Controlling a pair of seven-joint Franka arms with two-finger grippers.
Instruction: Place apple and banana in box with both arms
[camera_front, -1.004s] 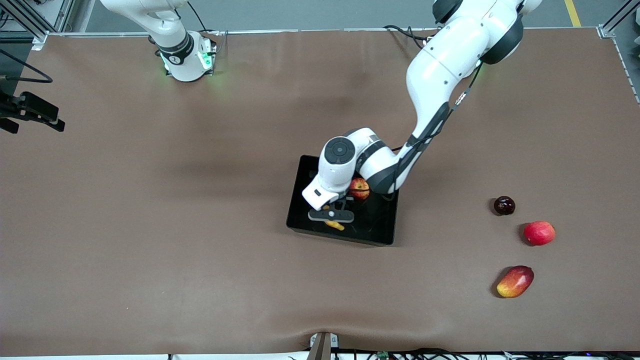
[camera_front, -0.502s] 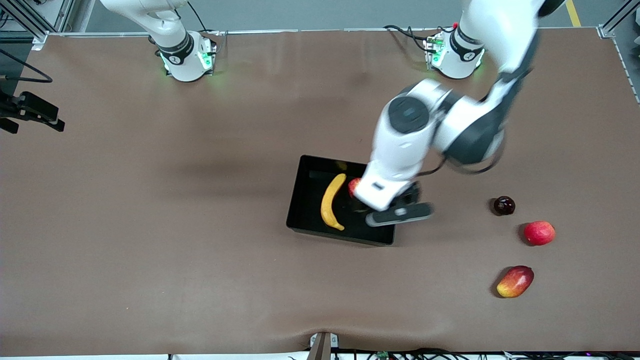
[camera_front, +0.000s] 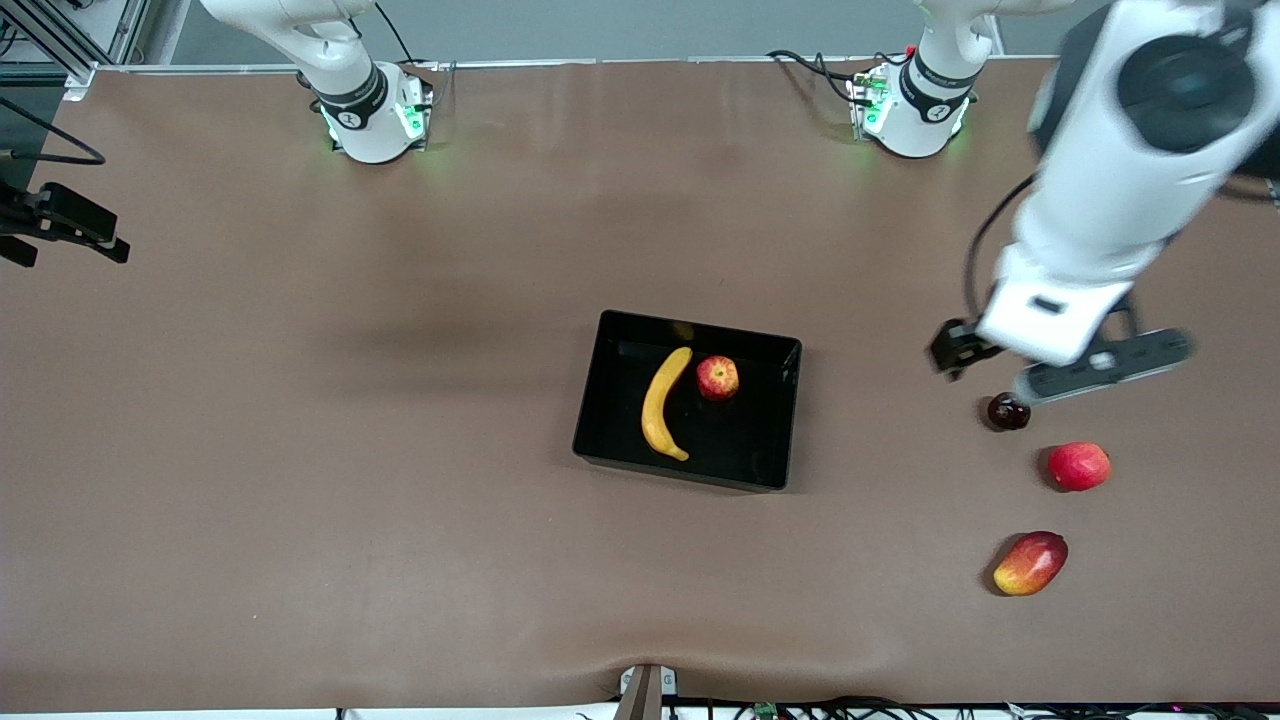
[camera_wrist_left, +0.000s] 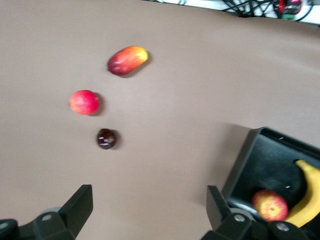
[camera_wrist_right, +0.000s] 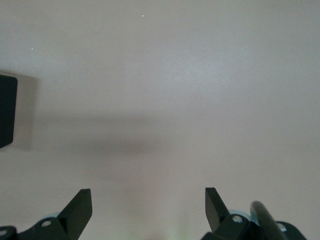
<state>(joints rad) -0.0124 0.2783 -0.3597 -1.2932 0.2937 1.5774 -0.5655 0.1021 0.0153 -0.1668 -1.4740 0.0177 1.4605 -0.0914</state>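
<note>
The left gripper (camera_wrist_left: 147, 212) has left the box (camera_front: 780, 350), fingers apart and empty; the banana (camera_front: 660, 403) and the apple (camera_front: 717, 378) lie inside. The right gripper (camera_wrist_right: 147, 212) waits with its fingers apart, so the task seems done.

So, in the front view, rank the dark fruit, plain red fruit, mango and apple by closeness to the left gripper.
From the left gripper:
1. Dark fruit, just under it.
2. Plain red fruit, nearer the camera.
3. Mango, nearest the camera.
4. Apple, in the box.

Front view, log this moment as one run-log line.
banana in box | apple in box beside banana | left end effector open, empty, above table | right end effector open, empty
</note>
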